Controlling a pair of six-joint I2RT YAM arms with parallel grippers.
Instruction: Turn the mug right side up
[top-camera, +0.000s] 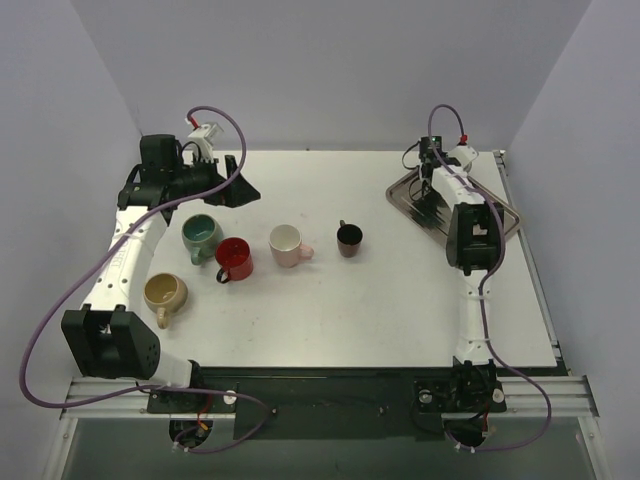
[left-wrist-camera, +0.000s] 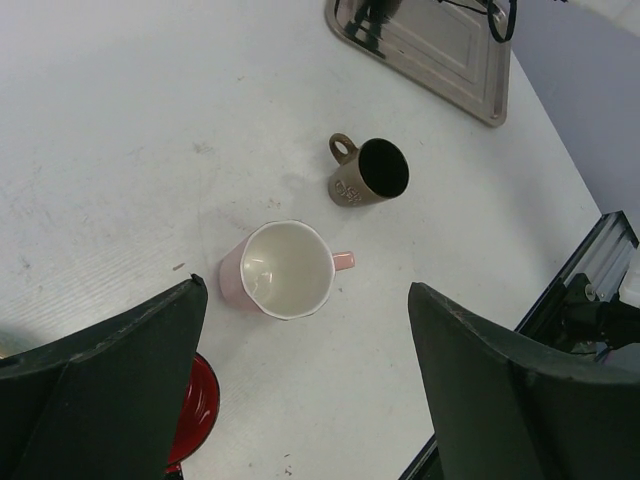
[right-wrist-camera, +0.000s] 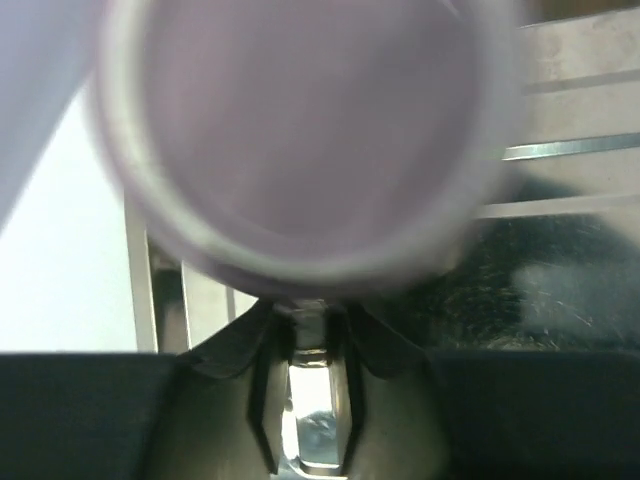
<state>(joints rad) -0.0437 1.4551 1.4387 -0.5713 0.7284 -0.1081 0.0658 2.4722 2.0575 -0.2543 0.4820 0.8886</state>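
The lavender mug (right-wrist-camera: 300, 140) is seen blurred, close to the right end effector (top-camera: 430, 193) above the tray (left-wrist-camera: 450, 55). Grip and orientation cannot be told, so uprighting is judged unfinished. The left end effector (left-wrist-camera: 305, 295) is spread, empty.

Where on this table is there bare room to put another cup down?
The wide near stretch of the table, between the tan mug and the right arm, is bare. So is the back strip left of the tray. The row of mugs at left-centre is crowded.
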